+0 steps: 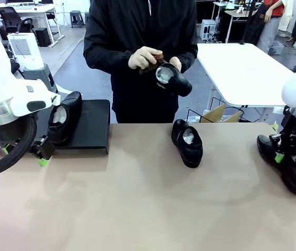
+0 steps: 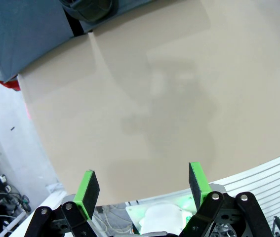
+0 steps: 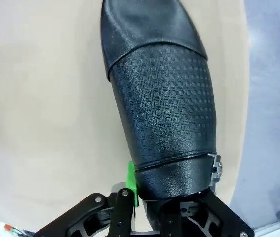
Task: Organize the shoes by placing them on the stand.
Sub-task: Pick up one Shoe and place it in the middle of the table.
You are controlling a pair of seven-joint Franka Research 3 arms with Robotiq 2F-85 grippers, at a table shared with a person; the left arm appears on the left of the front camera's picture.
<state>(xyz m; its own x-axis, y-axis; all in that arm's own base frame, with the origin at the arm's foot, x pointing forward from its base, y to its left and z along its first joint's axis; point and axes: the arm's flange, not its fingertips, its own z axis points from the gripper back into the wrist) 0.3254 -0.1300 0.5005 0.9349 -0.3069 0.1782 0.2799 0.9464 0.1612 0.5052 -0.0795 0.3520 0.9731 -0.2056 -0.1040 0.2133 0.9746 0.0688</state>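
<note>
Tan tabletop (image 1: 137,209) lies bare across its near half, and at far left the flat black stand (image 1: 93,123) carries one glossy shoe on the stand (image 1: 63,123) with white paper inside and its right part free, while your left gripper (image 2: 142,181) hangs by the stand's front edge over bare table, jaws wide with nothing between them. At mid-table the middle shoe (image 1: 188,142) lies alone near the far edge, and beyond it the person's hands (image 1: 145,56) hold the held shoe (image 1: 174,79). At the right your right gripper (image 3: 172,183) is clamped on the right shoe (image 1: 294,175); your right wrist view adds its small-square embossing and the table edge close alongside.
</note>
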